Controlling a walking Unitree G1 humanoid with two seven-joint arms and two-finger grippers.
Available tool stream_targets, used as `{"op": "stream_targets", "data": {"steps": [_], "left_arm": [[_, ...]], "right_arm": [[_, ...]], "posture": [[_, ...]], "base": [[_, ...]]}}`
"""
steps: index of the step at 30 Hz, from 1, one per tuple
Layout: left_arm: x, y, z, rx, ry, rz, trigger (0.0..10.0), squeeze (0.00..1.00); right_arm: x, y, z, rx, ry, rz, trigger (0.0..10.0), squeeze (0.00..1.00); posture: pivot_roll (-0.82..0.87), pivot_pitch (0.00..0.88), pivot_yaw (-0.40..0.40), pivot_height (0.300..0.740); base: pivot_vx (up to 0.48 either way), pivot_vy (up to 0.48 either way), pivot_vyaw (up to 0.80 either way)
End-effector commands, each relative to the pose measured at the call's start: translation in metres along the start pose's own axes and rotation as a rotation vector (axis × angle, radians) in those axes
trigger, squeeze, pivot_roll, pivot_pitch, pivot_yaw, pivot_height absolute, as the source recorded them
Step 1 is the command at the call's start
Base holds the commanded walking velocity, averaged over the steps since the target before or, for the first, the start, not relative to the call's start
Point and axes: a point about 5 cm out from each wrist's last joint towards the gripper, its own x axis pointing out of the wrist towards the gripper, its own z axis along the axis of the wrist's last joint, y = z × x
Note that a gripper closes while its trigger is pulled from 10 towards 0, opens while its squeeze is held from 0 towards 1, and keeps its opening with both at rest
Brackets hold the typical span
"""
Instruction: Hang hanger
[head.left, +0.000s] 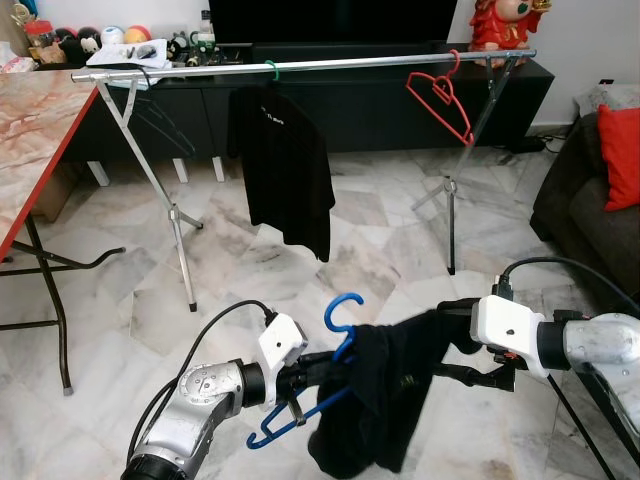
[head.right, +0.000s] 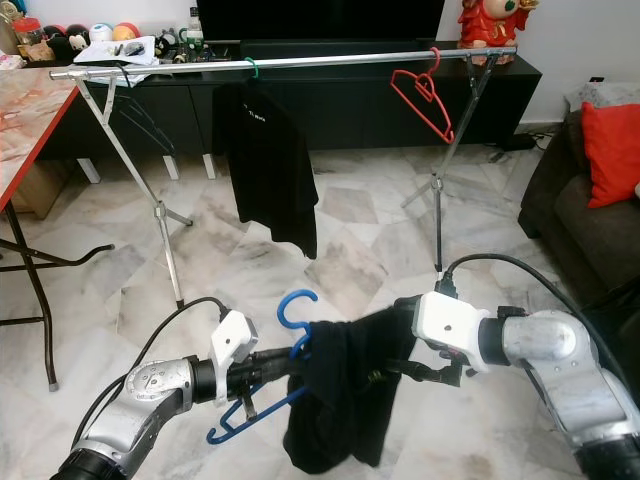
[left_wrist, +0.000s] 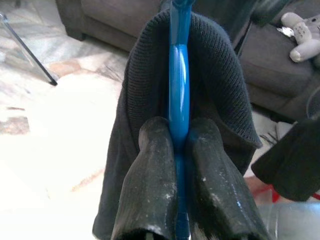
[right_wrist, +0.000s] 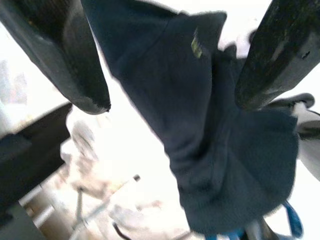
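Marble floor below; garment (head.left: 385, 400) hides blue hanger's (head.left: 340, 330) far end.

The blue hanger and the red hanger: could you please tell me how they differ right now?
The blue hanger carries a dark garment; the red hanger is bare. The blue hanger is gripped in the left claw, high over the floor; the red hanger hangs from the rail. Both have a hook on top.
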Motion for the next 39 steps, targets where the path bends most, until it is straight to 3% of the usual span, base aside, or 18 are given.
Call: {"op": "stream_targets", "data": {"steps": [1, 6, 10, 15, 18, 26, 39], "left_arm": [[0.000, -0.005, 0.005, 0.029, 0.007, -0.057, 10.0, 0.00], [0.001, -0.007, 0.004, 0.040, 0.031, -0.088, 10.0, 0.00], [0.002, -0.010, 0.005, 0.044, 0.034, -0.100, 10.0, 0.00], [0.004, -0.013, 0.006, 0.048, 0.033, -0.118, 10.0, 0.00], [0.005, -0.015, 0.007, 0.054, 0.035, -0.134, 10.0, 0.00], [0.007, -0.017, 0.010, 0.068, 0.042, -0.152, 10.0, 0.00], [0.009, -0.019, 0.013, 0.085, 0.048, -0.171, 10.0, 0.00]], "right_arm": [[0.005, 0.001, 0.006, -0.015, -0.057, 0.090, 10.0, 0.00], [0.010, 0.005, 0.008, -0.038, -0.081, 0.206, 10.0, 0.00], [0.018, 0.009, -0.002, -0.068, -0.022, 0.277, 10.0, 0.00], [0.026, 0.011, -0.013, -0.090, 0.033, 0.276, 10.0, 0.00], [0.032, 0.005, -0.013, -0.112, 0.017, 0.207, 10.0, 0.00], [0.038, -0.001, -0.007, -0.159, -0.058, 0.162, 10.0, 0.00], [0.046, 0.009, -0.019, -0.139, -0.043, 0.275, 10.0, 0.00]], "posture": [[-0.08, 0.116, -0.049, 0.740], [-0.08, 0.100, -0.061, 0.740], [-0.08, 0.087, -0.067, 0.740], [-0.08, 0.080, -0.072, 0.740], [-0.08, 0.080, -0.074, 0.740], [-0.08, 0.085, -0.077, 0.740], [-0.07, 0.109, -0.089, 0.740]], "base": [[0.000, 0.000, 0.00], [0.000, 0.000, 0.00], [0.000, 0.000, 0.00], [0.000, 0.000, 0.00], [0.000, 0.000, 0.00], [0.000, 0.000, 0.00], [0.000, 0.000, 0.00]]}}
